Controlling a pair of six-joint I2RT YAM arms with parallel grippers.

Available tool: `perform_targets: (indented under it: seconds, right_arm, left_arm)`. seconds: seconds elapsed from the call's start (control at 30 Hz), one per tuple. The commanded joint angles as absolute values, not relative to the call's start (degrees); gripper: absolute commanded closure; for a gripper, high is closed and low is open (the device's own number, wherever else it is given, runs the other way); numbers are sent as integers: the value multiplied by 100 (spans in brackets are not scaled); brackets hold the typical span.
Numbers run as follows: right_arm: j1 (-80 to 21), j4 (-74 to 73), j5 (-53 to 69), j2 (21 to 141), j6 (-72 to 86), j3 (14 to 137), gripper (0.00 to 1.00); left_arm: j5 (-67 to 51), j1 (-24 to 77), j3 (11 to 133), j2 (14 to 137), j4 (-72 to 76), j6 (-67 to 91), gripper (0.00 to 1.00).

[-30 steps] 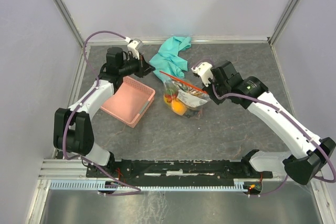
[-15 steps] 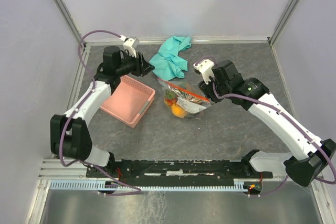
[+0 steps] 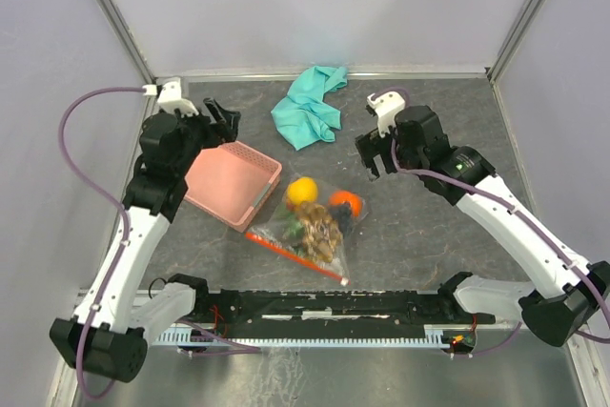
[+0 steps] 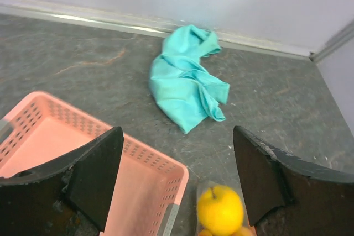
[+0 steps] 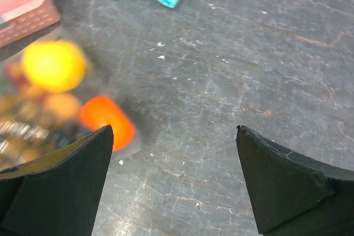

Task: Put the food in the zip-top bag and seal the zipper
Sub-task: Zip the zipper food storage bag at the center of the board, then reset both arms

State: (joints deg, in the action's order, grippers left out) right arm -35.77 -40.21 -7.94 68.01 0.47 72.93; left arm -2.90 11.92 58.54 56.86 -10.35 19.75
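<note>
Since the fruit sits inside the zip-top bag, we judge only the zipper seal unconfirmed; left gripper and right gripper gape, empty.

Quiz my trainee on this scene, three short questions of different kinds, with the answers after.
1. True or false: the yellow fruit is inside the zip-top bag.
2. The zipper runs along the bag edge nearest: A) the arm bases, B) the teal cloth, C) the right gripper.
3. Fill in: the fingers of the left gripper and right gripper are both ____, holding nothing.
Key: 1 true; 2 A; 3 open.
</note>
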Motion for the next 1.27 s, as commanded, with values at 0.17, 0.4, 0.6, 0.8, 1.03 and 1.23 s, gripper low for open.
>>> perform_targets:
  seconds: [0.17,0.4,0.6,0.8,1.03,1.23]
  right_arm:
    - [-2291,-3146,-2636,6669,1571,6671,1]
    - [-1218,-3515,-3566,6127,1989,6666,1]
    - [-1213,-3128,-4067,5392,1584,6658,1]
    - [-1213,-2692,-3893,4916,1331,6654,1]
    - [-1217,-2486,-3691,4778,1329,6546,1]
    - [-1213,-2430,-3627,4854,1424,6514,1]
  left_arm:
    - [2332,1187,5479,4574,-1981,2356,0]
    - [3436,1187,5101,3442,-2039,2201,0]
    - [3643,1187,5112,2803,-1380,1635,0]
    - [3674,1189,5428,2834,-915,1441,0]
    - [3530,1187,5547,3037,-708,1431,0]
    - [3468,1186,5510,3087,-659,1497,0]
